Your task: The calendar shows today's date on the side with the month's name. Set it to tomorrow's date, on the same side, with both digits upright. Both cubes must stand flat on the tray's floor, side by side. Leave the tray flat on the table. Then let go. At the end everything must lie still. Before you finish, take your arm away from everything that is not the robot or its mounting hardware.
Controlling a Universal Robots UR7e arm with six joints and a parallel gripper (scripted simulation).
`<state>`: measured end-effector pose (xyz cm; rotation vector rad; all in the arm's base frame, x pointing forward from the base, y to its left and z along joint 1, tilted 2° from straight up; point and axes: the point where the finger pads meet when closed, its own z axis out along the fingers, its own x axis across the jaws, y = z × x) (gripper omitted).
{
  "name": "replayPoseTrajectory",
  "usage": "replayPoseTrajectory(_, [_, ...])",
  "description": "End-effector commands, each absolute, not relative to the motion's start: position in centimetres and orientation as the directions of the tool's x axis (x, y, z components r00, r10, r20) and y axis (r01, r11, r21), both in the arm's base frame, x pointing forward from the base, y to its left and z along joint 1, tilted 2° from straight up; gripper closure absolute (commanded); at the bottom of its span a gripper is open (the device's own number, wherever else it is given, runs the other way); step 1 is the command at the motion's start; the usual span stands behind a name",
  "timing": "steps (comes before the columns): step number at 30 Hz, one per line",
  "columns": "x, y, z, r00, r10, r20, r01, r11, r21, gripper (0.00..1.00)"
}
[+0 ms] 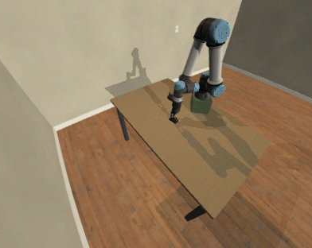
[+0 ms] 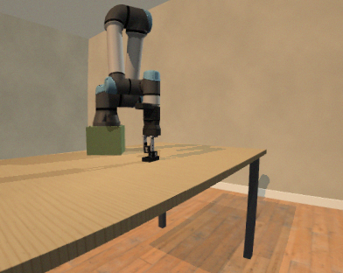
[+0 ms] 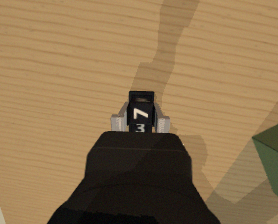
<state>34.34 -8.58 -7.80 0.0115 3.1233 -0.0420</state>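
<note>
The tool, its grey fingers clamped on a small black number cube, holds it low over the wooden tabletop. Only the wrist view shows its white 7 and 3, the 7 lying on its side.
</note>
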Motion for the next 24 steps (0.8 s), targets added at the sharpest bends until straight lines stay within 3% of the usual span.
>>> replayPoseTrajectory(1, [34.4,-8.6,-8.3,-1.0,0.007,-0.019,0.008,1.0,-0.027,0.43])
replayPoseTrajectory(24, [34.4,-8.6,-9.4,-1.0,0.007,-0.019,0.008,1.0,-0.027,0.43])
